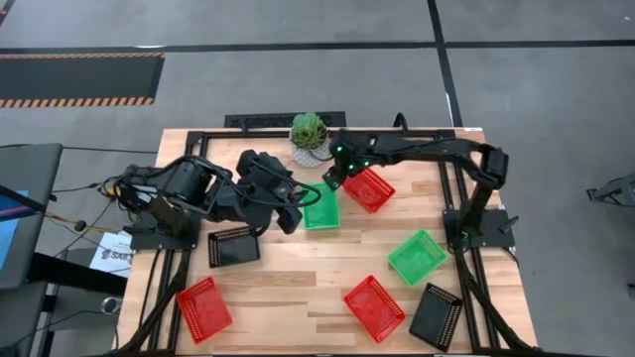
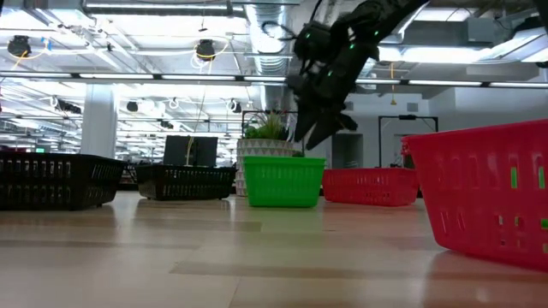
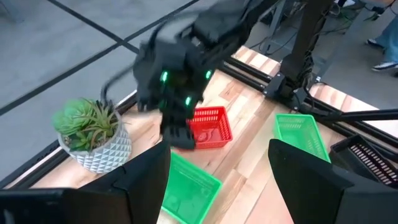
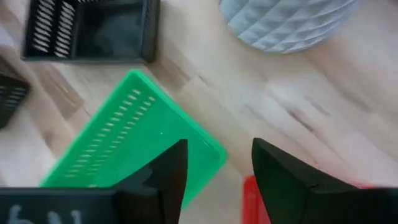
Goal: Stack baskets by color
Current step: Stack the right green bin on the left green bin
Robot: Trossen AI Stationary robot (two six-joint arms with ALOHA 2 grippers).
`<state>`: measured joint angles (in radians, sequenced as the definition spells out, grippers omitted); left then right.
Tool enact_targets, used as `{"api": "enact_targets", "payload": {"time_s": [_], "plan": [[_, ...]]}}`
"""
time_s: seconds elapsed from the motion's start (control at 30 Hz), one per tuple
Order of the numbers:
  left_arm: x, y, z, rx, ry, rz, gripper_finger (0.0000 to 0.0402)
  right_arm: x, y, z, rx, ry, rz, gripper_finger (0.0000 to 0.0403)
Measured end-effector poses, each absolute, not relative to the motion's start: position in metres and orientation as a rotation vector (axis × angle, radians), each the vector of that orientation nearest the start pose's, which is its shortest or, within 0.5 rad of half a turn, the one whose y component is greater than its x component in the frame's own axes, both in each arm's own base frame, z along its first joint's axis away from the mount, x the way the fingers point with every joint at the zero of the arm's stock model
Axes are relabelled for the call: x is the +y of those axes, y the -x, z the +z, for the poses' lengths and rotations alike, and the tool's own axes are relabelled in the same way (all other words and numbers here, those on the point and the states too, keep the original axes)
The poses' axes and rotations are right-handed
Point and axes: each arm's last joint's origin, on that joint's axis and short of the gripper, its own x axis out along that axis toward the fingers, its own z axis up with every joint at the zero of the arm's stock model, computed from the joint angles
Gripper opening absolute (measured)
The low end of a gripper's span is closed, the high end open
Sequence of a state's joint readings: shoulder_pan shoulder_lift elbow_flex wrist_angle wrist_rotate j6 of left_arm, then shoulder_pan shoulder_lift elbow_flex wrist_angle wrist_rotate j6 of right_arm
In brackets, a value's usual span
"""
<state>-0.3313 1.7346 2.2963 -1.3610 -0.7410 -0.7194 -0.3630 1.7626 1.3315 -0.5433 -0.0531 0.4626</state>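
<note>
Wooden planks form the bench (image 1: 298,288), where baskets lie scattered, each showing nothing inside. A green basket (image 1: 320,208) sits near the back, just in front of a plant (image 1: 309,132) in a white pot, with a red basket (image 1: 369,188) just beside it. The right gripper (image 1: 335,180) hangs above the gap between these two, its fingers apart and holding nothing. The left gripper (image 1: 290,220) waits high above the table, fingers spread wide and empty. Farther forward lie another green basket (image 1: 417,256), two red baskets (image 1: 203,308) (image 1: 374,307) and two black baskets (image 1: 233,245) (image 1: 437,315).
</note>
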Motion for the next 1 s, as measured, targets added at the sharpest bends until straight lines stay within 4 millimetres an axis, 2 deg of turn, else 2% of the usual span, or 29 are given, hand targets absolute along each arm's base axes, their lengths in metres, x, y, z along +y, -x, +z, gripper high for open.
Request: {"api": "enact_targets", "payload": {"time_s": [0.17, 0.27, 0.37, 0.5, 0.67, 0.8, 1.0], "plan": [[-0.079, -0.281, 0.484, 0.535, 0.282, 0.581, 0.0258, -0.123, -0.312, 0.278, 0.888, -0.636, -0.522, 0.0208], [-0.079, -0.272, 0.486, 0.557, 0.292, 0.564, 0.0258, -0.103, -0.281, 0.302, 0.967, -0.626, -0.514, 0.0205], [-0.079, -0.263, 0.489, 0.569, 0.286, 0.560, 0.0258, -0.076, -0.251, 0.312, 1.109, -0.570, -0.504, 0.0201], [-0.081, -0.254, 0.490, 0.585, 0.274, 0.550, 0.0258, -0.036, -0.214, 0.304, 1.234, -0.454, -0.445, 0.0197], [-0.085, -0.252, 0.489, 0.605, 0.254, 0.529, 0.0258, 0.010, -0.181, 0.275, 1.331, -0.266, -0.227, 0.0197], [-0.085, -0.252, 0.489, 0.609, 0.252, 0.524, 0.0258, 0.032, -0.175, 0.263, 1.329, -0.173, -0.108, 0.0198], [-0.085, -0.252, 0.489, 0.604, 0.250, 0.530, 0.0258, 0.053, -0.188, 0.248, 1.348, -0.056, 0.009, 0.0196]]}}
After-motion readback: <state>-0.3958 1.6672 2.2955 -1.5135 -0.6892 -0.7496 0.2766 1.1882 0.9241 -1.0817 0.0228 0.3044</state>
